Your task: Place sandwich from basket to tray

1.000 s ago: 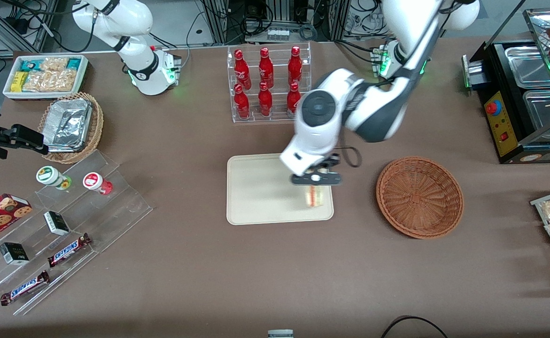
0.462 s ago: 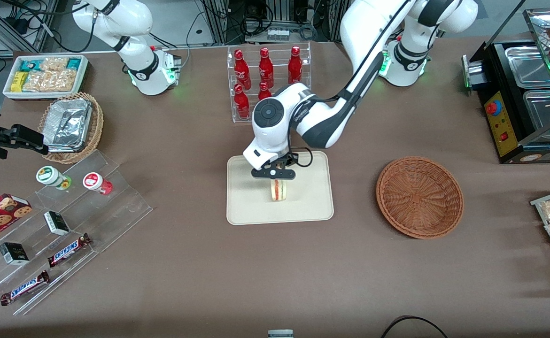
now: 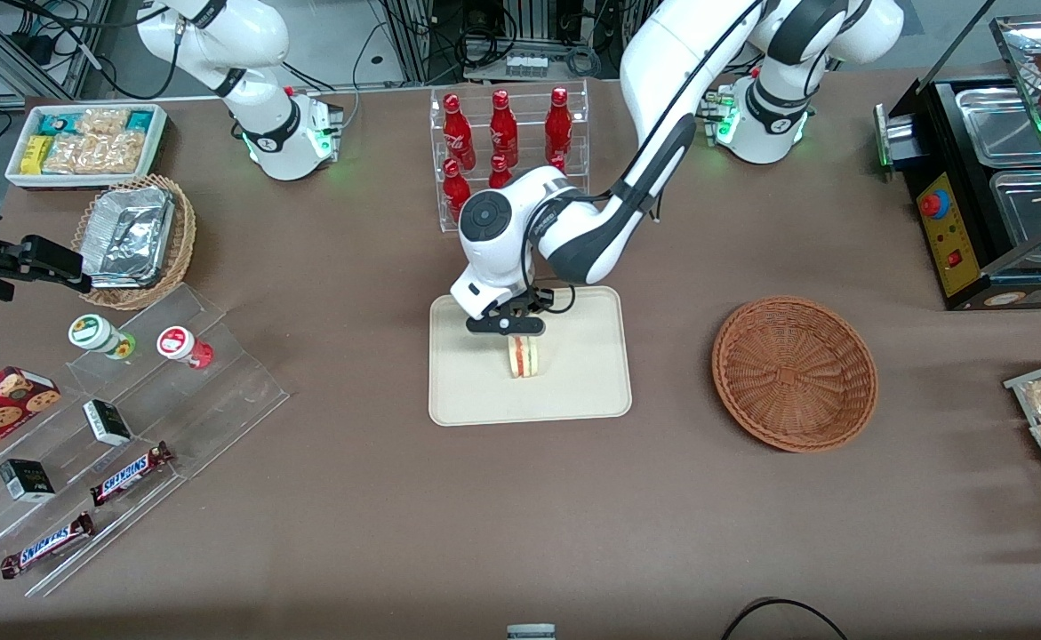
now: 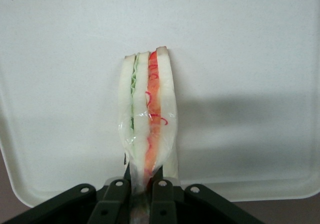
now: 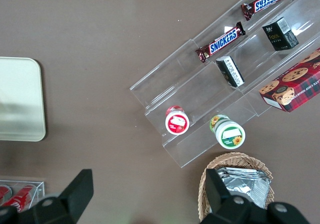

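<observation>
The sandwich (image 4: 148, 129) is a slim wedge of soft white bread sealed in glossy clear film, with a frilly green layer and an orange-pink layer streaked with red running along its cut edge. It hangs over the tray (image 3: 476, 391), a smooth, matte cream rectangle with rounded corners and a low raised lip, sitting about in the tray's middle; whether its lower edge actually touches the tray surface I cannot tell. In the front view the sandwich (image 3: 522, 356) has its long axis running down from the gripper toward the tray, with the striped cut edge facing the front camera. The gripper (image 3: 508, 332) hangs just above the tray on the upper end of the sandwich, and in the wrist view the gripper (image 4: 142, 183) has its two dark fingers (image 4: 116, 196) drawn in close, pinching the narrow, crinkled end of the wedge between them, so that the rest of the sandwich sticks out lengthwise past the fingertips. The basket (image 3: 794, 373), a round shallow bowl of reddish-brown wicker with ribs spiralling from its centre, sits well apart on the brown cloth-covered table (image 3: 396, 516), toward the working arm's end.
</observation>
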You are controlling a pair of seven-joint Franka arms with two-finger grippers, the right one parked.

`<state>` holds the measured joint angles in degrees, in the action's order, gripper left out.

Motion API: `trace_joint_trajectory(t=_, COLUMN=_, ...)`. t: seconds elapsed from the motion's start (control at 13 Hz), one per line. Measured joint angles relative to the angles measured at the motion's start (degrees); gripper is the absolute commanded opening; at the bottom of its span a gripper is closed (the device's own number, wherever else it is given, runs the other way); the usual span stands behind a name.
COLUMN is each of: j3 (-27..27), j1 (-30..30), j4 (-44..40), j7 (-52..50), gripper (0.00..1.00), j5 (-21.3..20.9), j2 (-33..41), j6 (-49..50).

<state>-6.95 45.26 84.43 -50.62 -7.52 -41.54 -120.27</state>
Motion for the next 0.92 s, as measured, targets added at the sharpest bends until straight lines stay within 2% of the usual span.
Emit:
trace_joint_trajectory(t=0.08, j3=0.03, j1=0.0, j4=-0.19, j7=0.0, gripper=0.99, j5=-0.04, j2=-0.08, j6=-0.1)
trace_joint_trajectory(t=0.46, j3=1.34, j1=-2.3, j4=-3.07, j7=-0.06, gripper=1.0, j5=-0.08, j2=3.02, j6=3.09)
trace_joint_trajectory(t=0.92, j3=1.71, j1=-16.65, j4=-3.89, j7=2.51, gripper=1.0, j5=1.07, j2=19.48, j6=20.7)
